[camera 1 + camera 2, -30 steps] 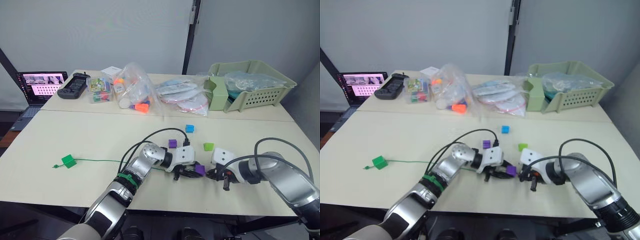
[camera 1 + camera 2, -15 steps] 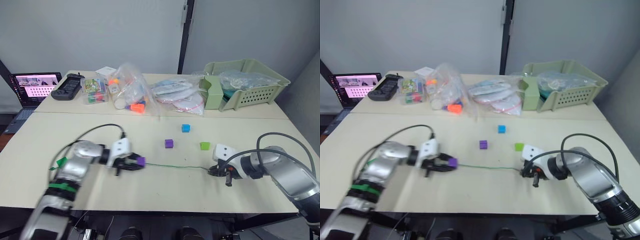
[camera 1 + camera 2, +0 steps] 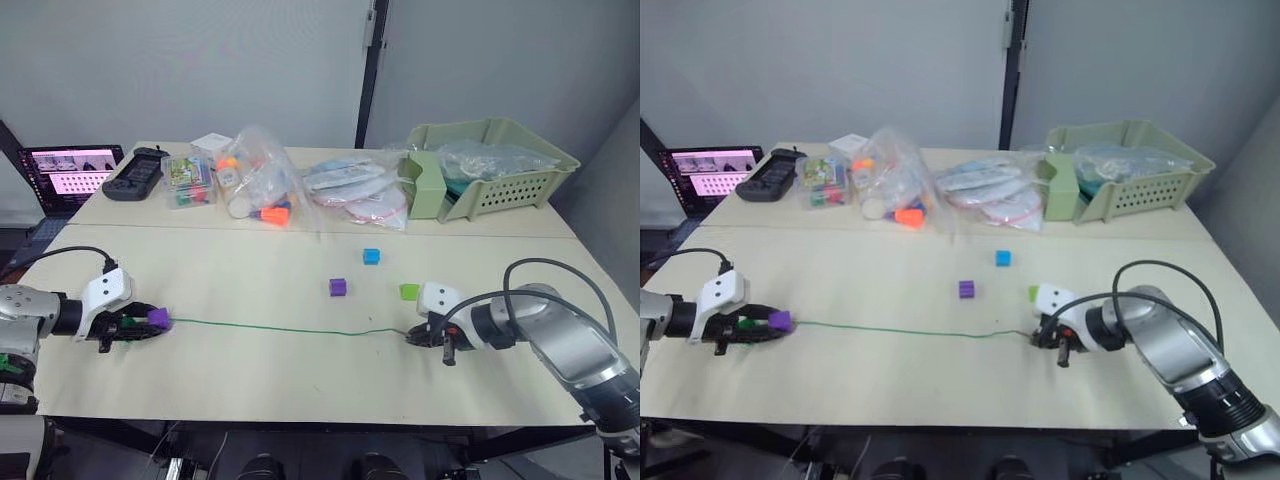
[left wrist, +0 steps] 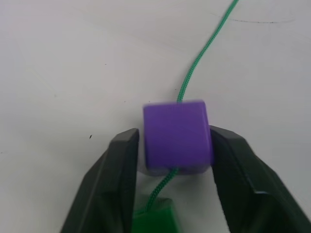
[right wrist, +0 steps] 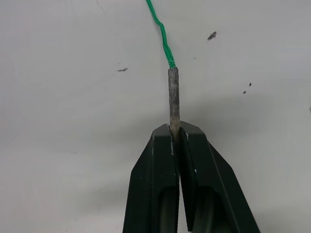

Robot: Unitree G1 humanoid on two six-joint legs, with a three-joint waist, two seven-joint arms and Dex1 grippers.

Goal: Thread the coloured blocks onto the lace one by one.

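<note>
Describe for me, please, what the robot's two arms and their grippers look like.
Both arms are silver-grey metal ending in a white block at the wrist. Each carries a thick black cable looping over it. The left gripper and right gripper each have two black fingers that taper towards the tip.

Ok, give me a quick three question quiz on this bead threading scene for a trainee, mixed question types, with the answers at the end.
1. True or false: the left gripper is opening to let go of a purple block with the green lace running through it.
2. What is clamped in the jaws of the right gripper?
A. the lime green block
B. the lace's grey tip
C. a black cable
3. Fill in: the blue block lies loose on the ____.

Key
1. True.
2. B, the grey tip.
3. Table; a second purple block and the lime green block lie there too.
</note>
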